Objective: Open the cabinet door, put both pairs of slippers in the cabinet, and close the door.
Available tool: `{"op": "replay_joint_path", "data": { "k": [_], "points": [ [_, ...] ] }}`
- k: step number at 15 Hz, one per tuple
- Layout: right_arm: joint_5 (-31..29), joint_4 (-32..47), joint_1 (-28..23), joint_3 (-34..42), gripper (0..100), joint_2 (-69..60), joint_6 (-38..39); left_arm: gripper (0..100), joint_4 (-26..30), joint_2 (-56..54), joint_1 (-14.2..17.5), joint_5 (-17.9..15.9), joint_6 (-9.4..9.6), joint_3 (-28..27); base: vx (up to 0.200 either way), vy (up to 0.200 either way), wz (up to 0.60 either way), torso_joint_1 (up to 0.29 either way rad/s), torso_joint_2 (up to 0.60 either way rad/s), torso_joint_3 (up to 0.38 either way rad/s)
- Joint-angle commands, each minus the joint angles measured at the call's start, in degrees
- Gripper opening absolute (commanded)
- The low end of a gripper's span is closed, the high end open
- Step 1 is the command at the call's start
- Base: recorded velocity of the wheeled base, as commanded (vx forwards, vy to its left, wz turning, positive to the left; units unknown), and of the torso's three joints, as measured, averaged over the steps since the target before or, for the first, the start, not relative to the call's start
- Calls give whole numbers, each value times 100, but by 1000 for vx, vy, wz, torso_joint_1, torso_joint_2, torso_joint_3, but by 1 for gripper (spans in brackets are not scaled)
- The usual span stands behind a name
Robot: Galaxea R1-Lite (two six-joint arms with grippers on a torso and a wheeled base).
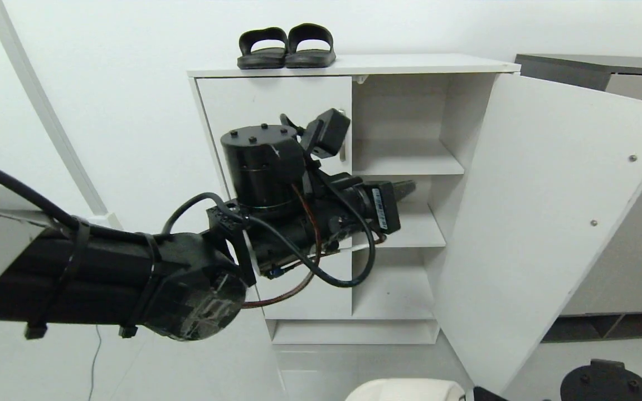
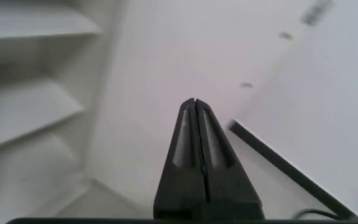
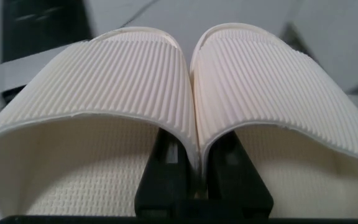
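In the head view the left arm point(image 1: 131, 278) covers much of the cabinet's point(image 1: 354, 64) closed door point(image 1: 232, 106) and part of a shelf point(image 1: 427, 234). The open door point(image 1: 549, 223) runs off the right edge. A pale rounded shape point(image 1: 404, 390), possibly a slipper, is cut by the bottom edge. The straps of the cream slippers point(image 3: 117, 81) hide the tips of the right claw point(image 3: 194, 174), and their soles are cropped. In the left wrist view the shelves point(image 2: 30, 106) are blurred.

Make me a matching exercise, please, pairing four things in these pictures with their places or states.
Things:
1. black slippers
2. cream slippers
3. cabinet door
4. left hand

Places or states:
A. swung open
B. shut and empty, in front of the shelves
C. on top of the cabinet
D. gripped by the right hand

Pairs: 1-C, 2-D, 3-A, 4-B
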Motion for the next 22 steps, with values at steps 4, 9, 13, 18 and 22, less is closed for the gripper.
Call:
{"op": "replay_joint_path", "data": {
  "k": [4,9,13,18,22],
  "points": [
    [-1921,-244,-909,-1620,0,1227,974,0,547,-1436,1052,269,473,787,0,0,0,0,0,0],
    [-3758,-235,-1235,-3018,0,2115,1194,0,696,-3493,1448,2300,1545,2729,0,0,0,0,0,0],
    [-4558,-227,-1533,-3580,0,2580,1238,0,1329,-5866,2871,3680,1765,4487,0,0,0,0,0,0],
    [-4566,-244,-1533,-3466,0,2536,1220,0,2674,-8327,4243,3310,1774,5770,0,0,0,0,0,0],
    [-4566,-244,-1525,-3466,0,2563,1211,0,4370,-10243,4269,3310,1774,6324,0,0,0,0,0,0]
  ]
}}
